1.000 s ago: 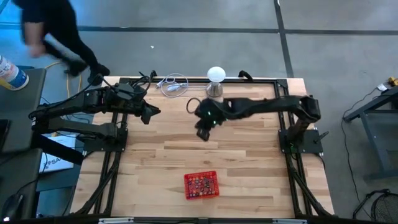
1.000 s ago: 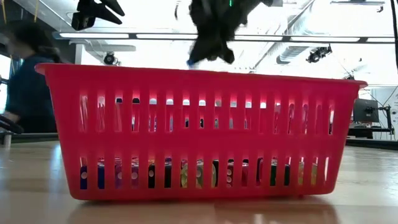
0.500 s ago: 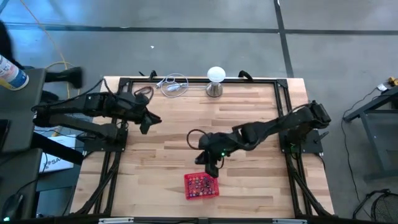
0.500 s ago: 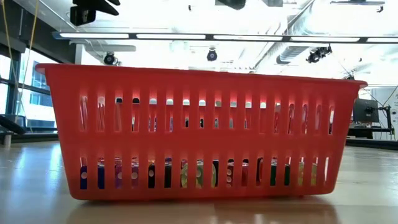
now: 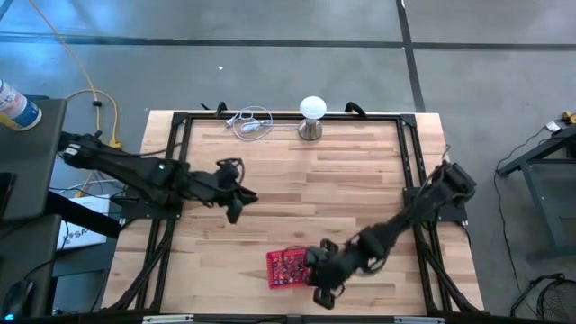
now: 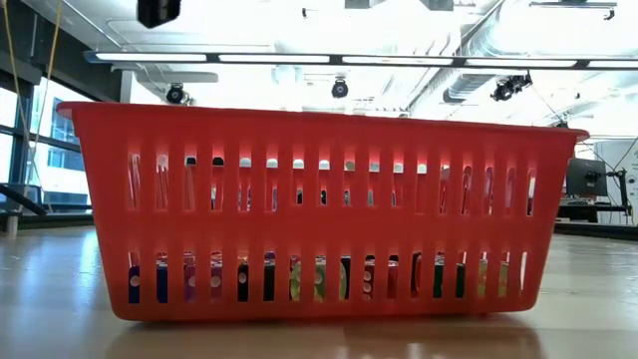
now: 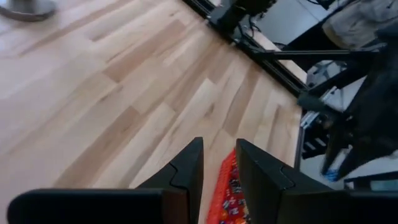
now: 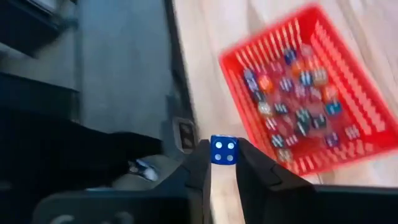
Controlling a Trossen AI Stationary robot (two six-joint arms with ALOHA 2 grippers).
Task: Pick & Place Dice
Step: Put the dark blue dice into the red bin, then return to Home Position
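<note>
The dice [image 8: 292,106] are many tiny coloured cubes lying on the bottom of a red mesh basket [image 5: 291,267], which stands near the table's near edge. In the low view they show through the basket's slots [image 6: 299,277]. My right gripper [image 5: 326,292] is just right of the basket, over the near edge, shut on one blue die [image 8: 222,150]. My left gripper [image 5: 236,202] hangs over the table's middle left, above and beyond the basket, narrowly open and empty [image 7: 219,155]. My right gripper pinches the blue die [image 8: 222,150] between its two fingertips, one finger on each opposite side. A face with white pips is turned to the wrist camera. The die is lifted clear, above the table's near edge beside the basket.
A white ball-topped metal stand [image 5: 311,115] and a coil of cable [image 5: 252,122] sit at the table's far edge. Black frame rails [image 5: 180,216] run along the table's left and right sides. Bare wood [image 5: 342,180] lies between the stand and the basket.
My right gripper has swept from over the table's middle to the near edge, right of the basket. My left gripper has moved right and toward the near edge, closer to the basket. A person beyond the table's far left has left the view.
</note>
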